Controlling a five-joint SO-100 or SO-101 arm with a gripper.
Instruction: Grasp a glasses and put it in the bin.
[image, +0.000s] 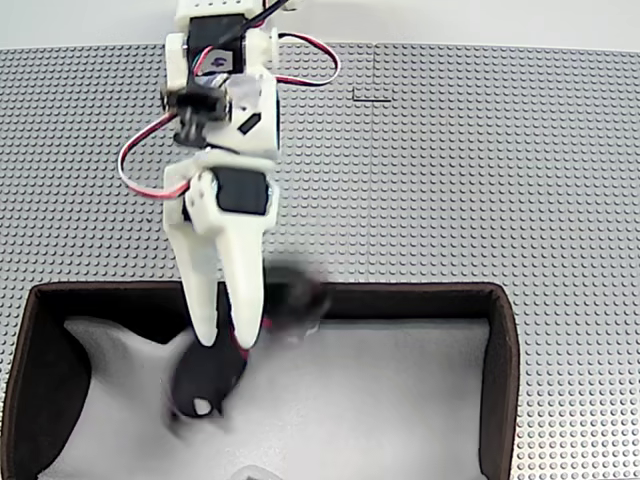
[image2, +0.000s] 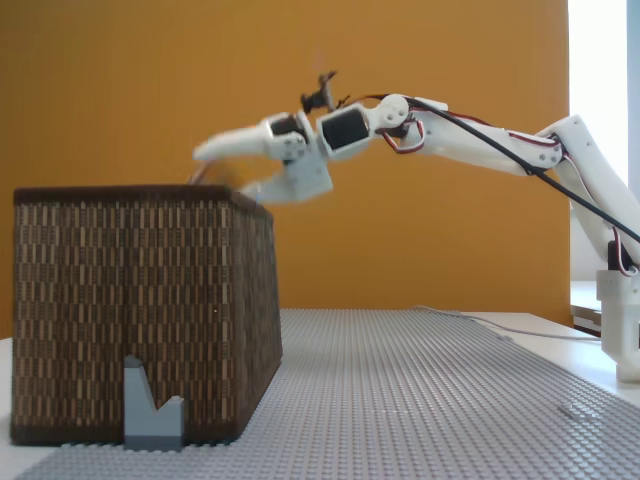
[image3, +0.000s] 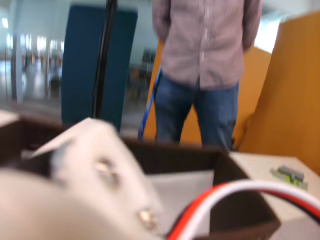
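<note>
In the wrist view, the nearest things are a blurred white part of the arm (image3: 90, 165) and red, white and black wires (image3: 235, 200), which cover much of the bin (image3: 240, 200). Behind the bin stands a person (image3: 202, 70) in a checked shirt and jeans, beside an orange wall (image3: 295, 90) and a dark blue panel (image3: 92, 60).

In a fixed view from the side, a small grey block (image2: 152, 408) leans against the front of the bin's woven brown wall.

From above, the hand (image: 227, 335) reaches over the bin's (image: 500, 380) back wall, its two white fingers (image: 203, 290) spread apart. The glasses (image: 285, 305) are blurred: one dark part lies just right of the fingertips, the other lens (image: 205, 380) below them, in the air over the white lining. Whether the fingers touch the glasses cannot be told.

The desk (image: 450, 180) is a grey studded plate.
</note>
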